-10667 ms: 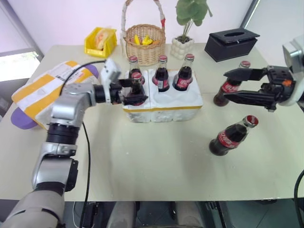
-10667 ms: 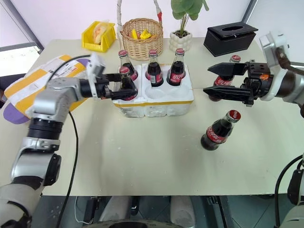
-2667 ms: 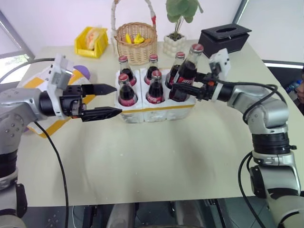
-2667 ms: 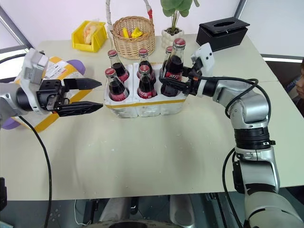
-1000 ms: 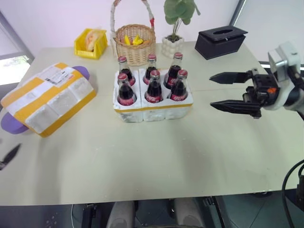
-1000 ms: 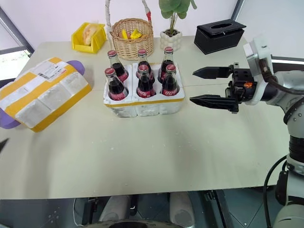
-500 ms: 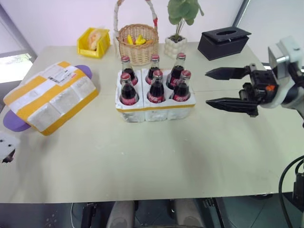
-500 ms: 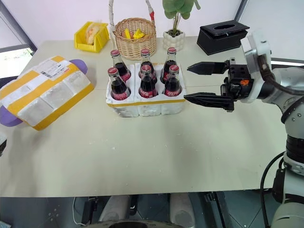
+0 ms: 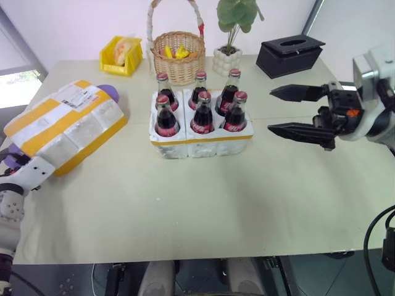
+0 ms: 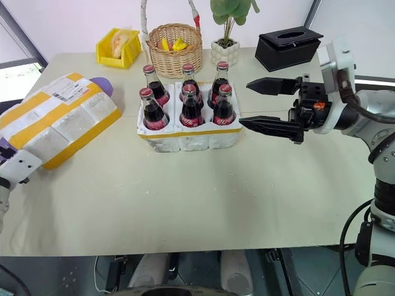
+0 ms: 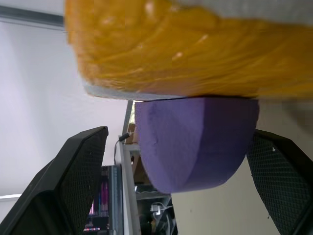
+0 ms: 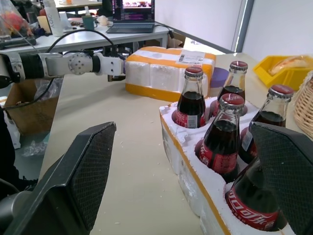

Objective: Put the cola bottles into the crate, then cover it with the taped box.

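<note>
Now all six bottles stand upright in the holes of the crate, in two rows of three, red caps up. The crate sits on the table, and every place below is given from it. Well to the crate's left lies the taped box, flat and skewed, its shipping label on the far end; under the box's left end a purple pad sticks out. Beyond the crate, at the table's far edge, stand a wicker basket, a yellow bin to the basket's left, a potted plant and a black tissue box to its right.

To the crate's right, the right gripper hangs above the table, apart from the bottles, pointing back at them, its two black fingers spread wide with nothing between them. Far to the crate's left, past the box, the left gripper sits at the box's near-left end; in the left wrist view its fingers stand wide apart on either side of the purple pad, gripping nothing.
</note>
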Robot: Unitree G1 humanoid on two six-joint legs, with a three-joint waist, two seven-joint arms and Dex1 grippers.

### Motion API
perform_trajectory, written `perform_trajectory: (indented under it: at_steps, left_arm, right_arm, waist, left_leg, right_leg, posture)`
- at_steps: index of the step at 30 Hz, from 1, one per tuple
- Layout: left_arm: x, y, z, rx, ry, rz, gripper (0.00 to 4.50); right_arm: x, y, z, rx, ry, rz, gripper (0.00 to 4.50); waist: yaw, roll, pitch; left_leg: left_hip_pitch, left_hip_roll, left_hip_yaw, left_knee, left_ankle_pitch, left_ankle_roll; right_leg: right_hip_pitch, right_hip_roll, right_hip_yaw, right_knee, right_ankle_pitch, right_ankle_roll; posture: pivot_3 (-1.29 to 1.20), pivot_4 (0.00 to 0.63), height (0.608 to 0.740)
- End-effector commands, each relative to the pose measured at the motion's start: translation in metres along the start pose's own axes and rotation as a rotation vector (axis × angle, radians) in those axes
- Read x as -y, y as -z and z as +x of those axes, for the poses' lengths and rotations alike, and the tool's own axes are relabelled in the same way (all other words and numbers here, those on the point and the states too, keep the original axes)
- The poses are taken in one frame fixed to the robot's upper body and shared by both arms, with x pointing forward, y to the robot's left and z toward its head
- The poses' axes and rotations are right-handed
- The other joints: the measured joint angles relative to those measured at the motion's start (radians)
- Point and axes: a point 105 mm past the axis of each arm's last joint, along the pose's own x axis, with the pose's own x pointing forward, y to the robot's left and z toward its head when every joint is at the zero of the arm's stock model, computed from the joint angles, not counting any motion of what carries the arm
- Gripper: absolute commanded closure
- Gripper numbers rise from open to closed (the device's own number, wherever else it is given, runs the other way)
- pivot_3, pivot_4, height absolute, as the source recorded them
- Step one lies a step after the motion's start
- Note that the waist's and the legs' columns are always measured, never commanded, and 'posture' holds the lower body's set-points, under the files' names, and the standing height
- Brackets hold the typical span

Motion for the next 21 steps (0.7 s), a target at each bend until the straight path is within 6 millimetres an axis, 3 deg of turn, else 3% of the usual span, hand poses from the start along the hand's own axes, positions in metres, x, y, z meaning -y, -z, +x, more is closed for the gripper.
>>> perform_trajectory:
  at_steps: [1,7,15,16,21]
  left_arm:
    - [-0.015,-0.001,0.007,-0.004,-0.046,0.02,0.0]
    - [-0.009,-0.005,0.02,-0.006,-0.026,0.014,0.0]
    - [-0.01,-0.009,0.027,0.008,-0.036,0.004,3.8]
    - [-0.011,-0.009,0.027,0.007,-0.036,0.004,4.0]
    - [-0.02,-0.008,0.03,0.0,-0.052,-0.001,4.01]
  right_arm:
    - [-0.003,-0.013,-0.005,0.015,0.01,-0.055,0.03]
    - [-0.004,-0.011,-0.008,0.001,0.014,-0.057,0.03]
    - [-0.007,-0.012,-0.011,-0.007,0.009,-0.063,0.0]
    - [-0.008,-0.012,-0.011,-0.009,0.009,-0.064,0.0]
    - [-0.008,-0.009,-0.012,-0.015,0.013,-0.065,0.0]
  waist:
    - [0.0,0.0,0.0]
    - [0.002,0.0,0.0]
    - [0.001,-0.001,-0.001]
    - [0.001,-0.001,-0.001]
    - [0.002,-0.001,-0.001]
  left_leg:
    - [0.0,0.0,0.0,0.0,0.0,0.0]
    - [0.0,0.0,0.0,0.0,0.0,0.0]
    - [0.0,0.0,0.0,0.001,0.0,0.0]
    - [0.0,0.0,0.0,0.001,0.0,0.0]
    - [0.0,0.0,0.0,0.001,0.0,0.0]
  right_leg:
    - [0.0,0.0,0.0,0.0,0.0,0.0]
    - [0.0,0.0,0.0,0.0,0.0,0.001]
    - [0.0,0.0,0.0,0.001,0.001,0.002]
    - [0.001,0.0,0.0,0.001,0.001,0.002]
    - [0.001,0.0,0.0,0.001,0.001,0.002]
  posture:
    - [0.0,0.15,0.738]
    - [0.0,0.15,0.738]
    - [0.0,0.15,0.738]
    - [0.0,0.15,0.738]
    - [0.0,0.15,0.738]
